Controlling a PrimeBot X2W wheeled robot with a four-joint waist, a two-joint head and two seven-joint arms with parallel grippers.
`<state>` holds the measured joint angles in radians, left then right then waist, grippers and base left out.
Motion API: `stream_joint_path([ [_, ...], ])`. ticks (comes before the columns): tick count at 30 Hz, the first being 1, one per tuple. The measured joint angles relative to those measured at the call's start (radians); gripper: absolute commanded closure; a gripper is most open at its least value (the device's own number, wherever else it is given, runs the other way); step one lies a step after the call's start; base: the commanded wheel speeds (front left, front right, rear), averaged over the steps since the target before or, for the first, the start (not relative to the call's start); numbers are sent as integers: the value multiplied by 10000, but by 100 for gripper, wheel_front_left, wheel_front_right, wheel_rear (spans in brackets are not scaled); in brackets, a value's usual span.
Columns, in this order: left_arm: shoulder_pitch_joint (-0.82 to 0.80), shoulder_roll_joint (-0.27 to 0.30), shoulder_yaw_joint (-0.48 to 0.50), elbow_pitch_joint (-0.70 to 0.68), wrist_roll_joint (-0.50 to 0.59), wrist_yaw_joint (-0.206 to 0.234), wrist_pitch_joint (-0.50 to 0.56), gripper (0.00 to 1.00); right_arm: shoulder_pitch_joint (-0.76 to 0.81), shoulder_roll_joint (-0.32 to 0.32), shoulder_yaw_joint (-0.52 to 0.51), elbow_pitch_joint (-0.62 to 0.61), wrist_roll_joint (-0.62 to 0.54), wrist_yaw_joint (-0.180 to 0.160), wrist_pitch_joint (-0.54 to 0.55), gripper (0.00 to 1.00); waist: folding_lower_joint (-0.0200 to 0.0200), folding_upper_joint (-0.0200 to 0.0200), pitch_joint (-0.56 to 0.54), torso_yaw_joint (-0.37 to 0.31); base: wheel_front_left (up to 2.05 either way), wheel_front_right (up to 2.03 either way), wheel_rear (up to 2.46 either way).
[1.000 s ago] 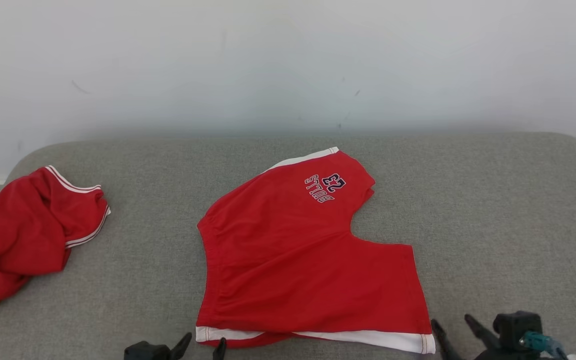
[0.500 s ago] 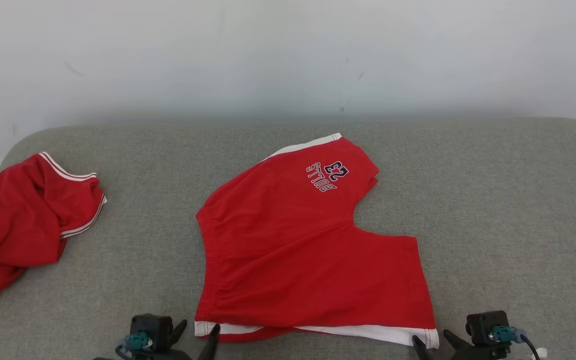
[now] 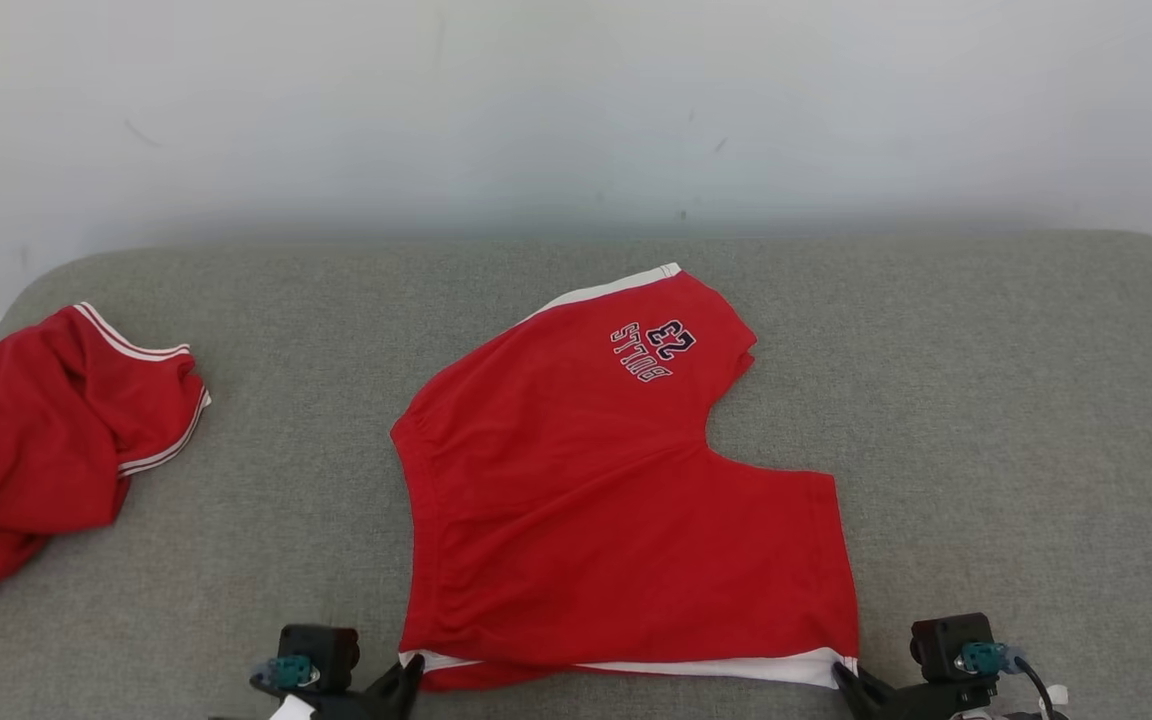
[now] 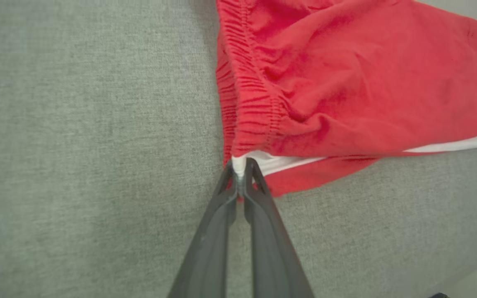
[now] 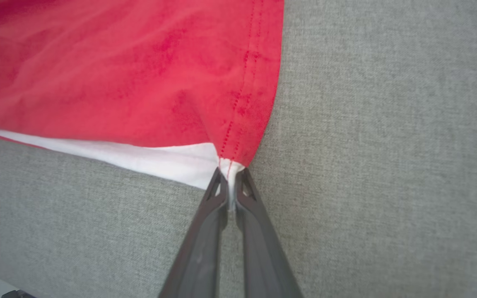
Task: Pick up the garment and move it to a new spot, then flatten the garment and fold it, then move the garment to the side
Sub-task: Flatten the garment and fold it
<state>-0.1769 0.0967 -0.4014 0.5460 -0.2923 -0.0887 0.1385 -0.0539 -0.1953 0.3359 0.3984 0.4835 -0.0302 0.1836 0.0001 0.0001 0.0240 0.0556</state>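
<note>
Your red garment [image 3: 586,500] lies spread flat by the middle of the tabletop's [image 3: 986,400] near edge, with its white hem along that edge and its printed leg reaching toward the far edge. Your left end effector [image 4: 238,174] pinches the hem's left corner. Your right end effector [image 5: 230,182] pinches the right corner. Grey woven fabric covers the tabletop, whose far corners are rounded. A crumpled second red garment [image 3: 36,450] sits at the left edge. A plain white wall [image 3: 576,110] rises behind.

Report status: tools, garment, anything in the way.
Left tool shut on red shorts, near-left hem corner. Right tool shut on near-right hem corner. Shorts spread on gray cushion, not yet folded. Second red garment far left, apart.
</note>
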Motion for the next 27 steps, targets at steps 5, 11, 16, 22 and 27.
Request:
stream_joint_path([
  [5, -217, 4, 52, 115, -2, -2, -255, 100, -55, 12, -79, 192, 10, 128, -261, 100, 0, 0, -4, 68, 0, 0, 0],
  [11, -127, 81, 234, -150, -157, -12, -640, 100, -165, -226, -598, -75, 232, 226, -780, 100, 0, 0, -47, 118, 0, 0, 0],
  [16, 99, 79, 240, -600, -303, -86, -882, 100, -161, -372, -888, -489, 489, 341, -1104, 100, -1, 0, -73, 137, 0, 0, 0],
  [22, 95, 75, 270, -1264, -456, -174, -1131, 100, -542, -704, -1070, -842, 525, 548, -1227, 100, -1, 0, -56, 154, 0, 0, 0],
  [27, -364, 113, 314, -1613, -612, -259, -1124, 100, -1805, -1035, -1124, -1076, 477, 802, -1152, 100, -1, 0, 28, 167, 0, 0, 0],
])
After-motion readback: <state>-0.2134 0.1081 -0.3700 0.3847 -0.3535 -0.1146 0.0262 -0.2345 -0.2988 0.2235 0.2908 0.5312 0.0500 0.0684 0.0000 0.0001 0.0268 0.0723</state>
